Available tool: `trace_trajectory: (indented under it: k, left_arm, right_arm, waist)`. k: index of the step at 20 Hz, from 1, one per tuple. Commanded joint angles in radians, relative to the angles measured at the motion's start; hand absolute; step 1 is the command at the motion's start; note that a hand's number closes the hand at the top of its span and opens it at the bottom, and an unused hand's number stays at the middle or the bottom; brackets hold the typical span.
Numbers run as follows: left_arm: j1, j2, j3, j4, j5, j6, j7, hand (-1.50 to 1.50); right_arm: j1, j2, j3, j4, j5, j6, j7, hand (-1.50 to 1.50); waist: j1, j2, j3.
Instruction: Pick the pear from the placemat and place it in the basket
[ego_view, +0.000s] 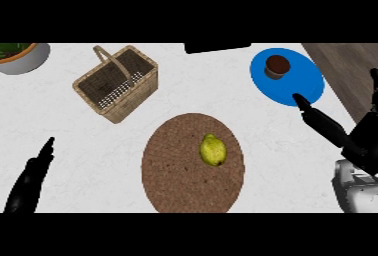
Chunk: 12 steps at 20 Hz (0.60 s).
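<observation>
Head view:
Pear (212, 150): you see it lying on the round brown placemat (193, 165), untouched.
Basket (117, 83): up-left of the placemat, apart from it.
Right hand (347, 137): fingers straight, one tip over the blue plate (286, 76).
Left hand (29, 179): lower left, fingers straight.

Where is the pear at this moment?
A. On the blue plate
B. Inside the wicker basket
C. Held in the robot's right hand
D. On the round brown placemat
D: the pear lies on the round brown placemat, apart from the basket and the blue plate, and neither the right hand nor the left hand touches it.
</observation>
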Motion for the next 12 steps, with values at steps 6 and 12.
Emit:
trace_trajectory:
  k: [6,12]
  left_arm:
    - [0.003,0.031,-0.001,-0.009,-0.017,-0.003,0.026,0.00]
    - [-0.026,0.021,-0.025,-0.008,-0.042,-0.001,0.037,0.00]
  right_arm:
    - [0.393,0.018,0.245,0.052,0.256,-0.041,0.196,-1.50]
    - [0.566,-0.022,0.427,-0.118,0.462,-0.009,0.317,-1.50]
  waist:
    - [0.038,0.016,-0.006]
    - [0.060,0.015,-0.005]
